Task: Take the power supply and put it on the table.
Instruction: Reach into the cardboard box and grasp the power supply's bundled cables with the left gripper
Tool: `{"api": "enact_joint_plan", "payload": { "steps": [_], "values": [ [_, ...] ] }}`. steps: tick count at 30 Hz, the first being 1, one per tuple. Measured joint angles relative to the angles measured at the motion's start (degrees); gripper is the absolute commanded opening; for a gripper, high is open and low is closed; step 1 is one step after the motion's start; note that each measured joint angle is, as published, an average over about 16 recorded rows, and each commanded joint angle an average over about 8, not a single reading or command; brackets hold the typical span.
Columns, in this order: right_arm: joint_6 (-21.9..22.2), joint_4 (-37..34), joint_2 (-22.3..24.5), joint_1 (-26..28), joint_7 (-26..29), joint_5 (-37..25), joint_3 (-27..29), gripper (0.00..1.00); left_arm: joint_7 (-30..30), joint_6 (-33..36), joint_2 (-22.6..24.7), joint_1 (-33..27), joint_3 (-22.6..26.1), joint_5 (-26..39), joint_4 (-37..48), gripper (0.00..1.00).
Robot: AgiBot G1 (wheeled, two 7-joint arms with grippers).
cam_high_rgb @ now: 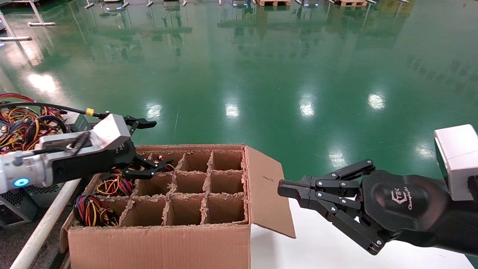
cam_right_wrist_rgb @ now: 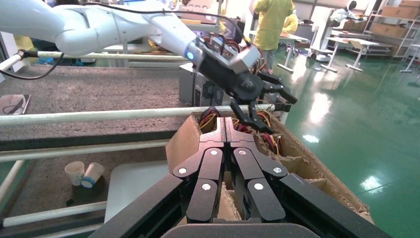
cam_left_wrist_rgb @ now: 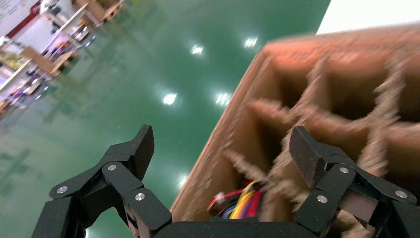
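Note:
A cardboard box with paper cell dividers stands at the table's left end. The cells of its left column hold power supplies. Only their red, yellow and black wire bundles show, and the grey cases are hidden down in the cells. My left gripper hangs open just over the far left cell, its jaws straddling the box's far wall. A wire bundle lies below the left gripper, untouched. My right gripper is shut and empty, held right of the box flap over the white table.
More power supplies with tangled wires lie on the surface to the left, with a grey vented case below them. A white rail runs along the box's left side. Two paper cups are on the mat beyond.

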Motion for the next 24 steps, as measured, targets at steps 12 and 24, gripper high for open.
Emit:
{"api": "enact_joint_plan", "payload": {
  "steps": [12, 24],
  "values": [
    [0.0, 0.0, 0.0, 0.0, 0.0, 0.0, 0.0, 1.0, 8.7, -0.5, 5.2, -5.0, 1.7, 3.4, 14.9, 0.88],
    [0.0, 0.0, 0.0, 0.0, 0.0, 0.0, 0.0, 1.0, 13.1, 0.4, 7.0, -7.8, 2.3, 4.2, 24.4, 0.0]
  ]
}}
